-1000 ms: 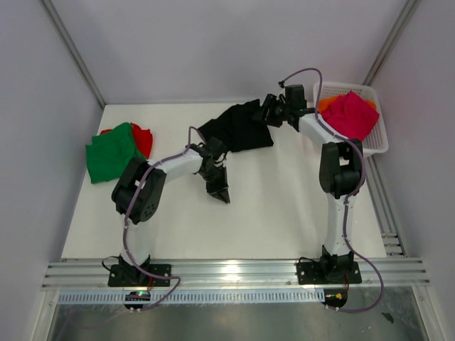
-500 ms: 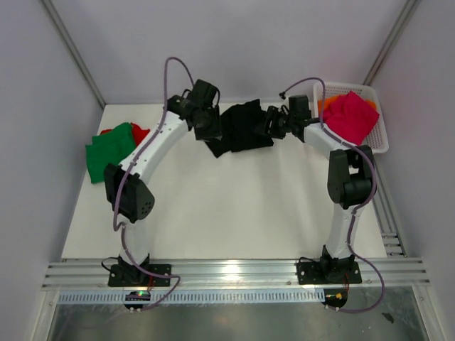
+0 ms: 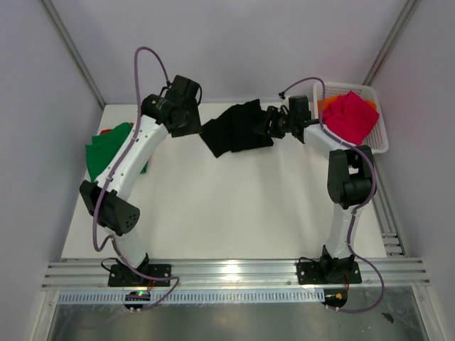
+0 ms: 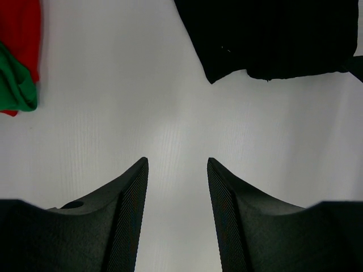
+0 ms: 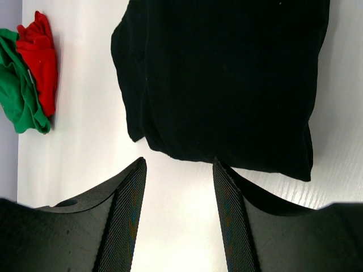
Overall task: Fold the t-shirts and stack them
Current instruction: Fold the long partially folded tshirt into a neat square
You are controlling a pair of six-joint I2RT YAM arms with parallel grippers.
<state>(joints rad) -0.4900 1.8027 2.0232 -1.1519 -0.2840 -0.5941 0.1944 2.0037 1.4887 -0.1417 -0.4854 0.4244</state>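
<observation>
**Shirts at three spots on table; both claws empty**

White table (image 3: 234, 213). Black t-shirt (image 3: 238, 128) lies at far centre, folded over in layers, between the two grippers. White lattice basket (image 3: 380, 142) at far right holds magenta-pink t-shirt (image 3: 352, 114) on top of orange t-shirt (image 3: 325, 104). Green t-shirt (image 3: 106, 149) at far left, red t-shirt (image 5: 44, 62) touching it. Left gripper (image 4: 177, 164): jaws parted over bare table, nothing between. Right gripper (image 5: 178, 161): jaws parted, tips at black shirt's right edge, gripping nothing.

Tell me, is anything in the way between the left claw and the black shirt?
No, nothing visible. Only bare white table lies between the open left gripper and the black t-shirt ahead of it.
</observation>
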